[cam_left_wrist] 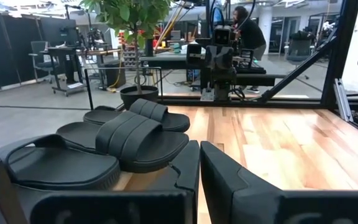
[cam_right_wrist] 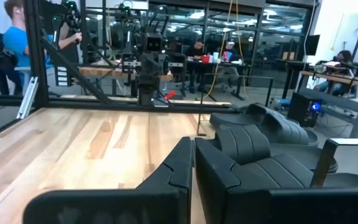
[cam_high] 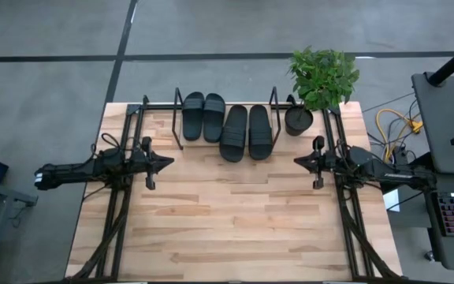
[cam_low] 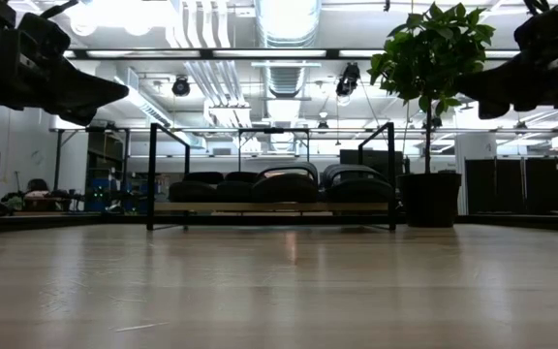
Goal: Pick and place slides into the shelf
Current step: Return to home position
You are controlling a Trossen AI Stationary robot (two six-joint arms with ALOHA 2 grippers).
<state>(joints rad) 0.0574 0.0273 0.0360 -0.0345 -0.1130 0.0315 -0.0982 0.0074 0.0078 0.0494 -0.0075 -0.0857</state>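
Four slides [cam_high: 234, 132] line the shelf [cam_high: 160, 106]; left gripper [cam_high: 168, 163] and right gripper [cam_high: 298, 161] hover well apart, jaws pressed together.

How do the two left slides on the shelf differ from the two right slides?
The left slides sit farther back in the shelf; the right slides reach farther forward over the table. The right slides lie nearer the plant pot than the left slides. All four are black and lie flat, soles down.
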